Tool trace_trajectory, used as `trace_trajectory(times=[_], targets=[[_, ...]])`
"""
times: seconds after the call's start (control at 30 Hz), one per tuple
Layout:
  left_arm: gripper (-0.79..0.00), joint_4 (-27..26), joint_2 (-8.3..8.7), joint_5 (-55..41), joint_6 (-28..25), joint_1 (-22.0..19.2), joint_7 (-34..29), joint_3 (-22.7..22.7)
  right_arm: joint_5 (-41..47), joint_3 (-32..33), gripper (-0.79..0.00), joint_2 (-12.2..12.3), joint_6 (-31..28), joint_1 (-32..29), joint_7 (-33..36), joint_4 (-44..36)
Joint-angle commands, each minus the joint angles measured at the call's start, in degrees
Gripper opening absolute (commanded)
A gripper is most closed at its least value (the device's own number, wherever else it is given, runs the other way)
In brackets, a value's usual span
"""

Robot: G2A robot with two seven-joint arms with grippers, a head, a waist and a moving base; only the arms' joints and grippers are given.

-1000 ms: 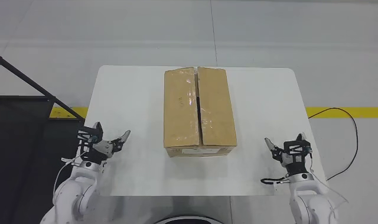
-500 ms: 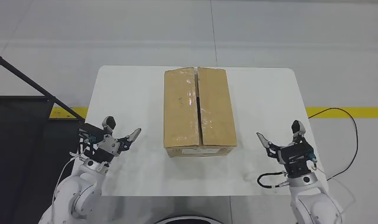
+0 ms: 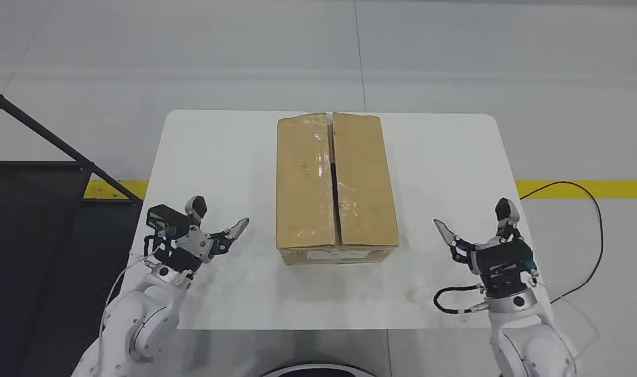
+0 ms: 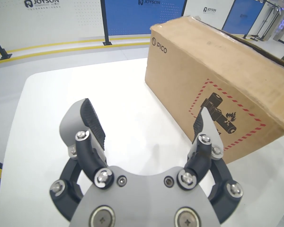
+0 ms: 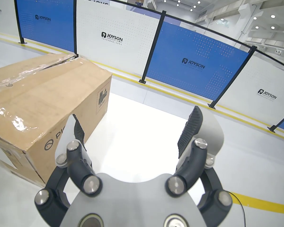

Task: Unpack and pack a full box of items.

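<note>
Left hand (image 3: 221, 216), spread apart, is edging toward the closed cardboard box (image 3: 336, 183); right hand (image 3: 470, 218) likewise spread; we are starting unpacking.

Factory hall: partition panels (image 5: 196, 55), yellow floor lines (image 3: 587, 189).

Left gripper (image 4: 145, 109) hangs low over the white table (image 4: 49, 109), fingers spread wide so you can see both ribbed pads (image 4: 92, 119). The cardboard box (image 4: 203, 72) stands on the table close by, off to the right, its long side facing the gripper, with a red-dashed battery warning label (image 4: 229, 121) on its near end. Beyond the table's far edge there are yellow floor lines (image 4: 49, 46) and blue and white fence panels (image 4: 144, 5).
</note>
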Motion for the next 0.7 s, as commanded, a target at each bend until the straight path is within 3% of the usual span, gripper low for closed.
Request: trace_trajectory(times=[0.0, 0.17, 0.4, 0.67], targets=[[0.0, 0.8, -0.09, 0.3, -1.0, -0.6, -0.1, 1.6, -3.0, -0.1, 0.0, 0.1, -1.2, -0.4, -2.2, -0.7], [0.0, 2.0, -0.32, 0.3, -1.7, -1.4, 1.4, 3.4, -9.6, -0.3, 0.0, 0.5, -4.4, -2.7, -6.5, -2.5], [0.0, 3.1, -0.53, 1.0, -2.5, -2.0, 2.6, 5.5, -15.5, -1.6, 0.0, 0.8, -8.0, -3.5, -7.4, -3.7], [0.0, 3.7, -0.87, 1.1, -3.1, -3.6, 3.2, 8.3, -21.0, -4.0, 0.0, 0.8, -7.0, -3.0, -5.1, -4.1]])
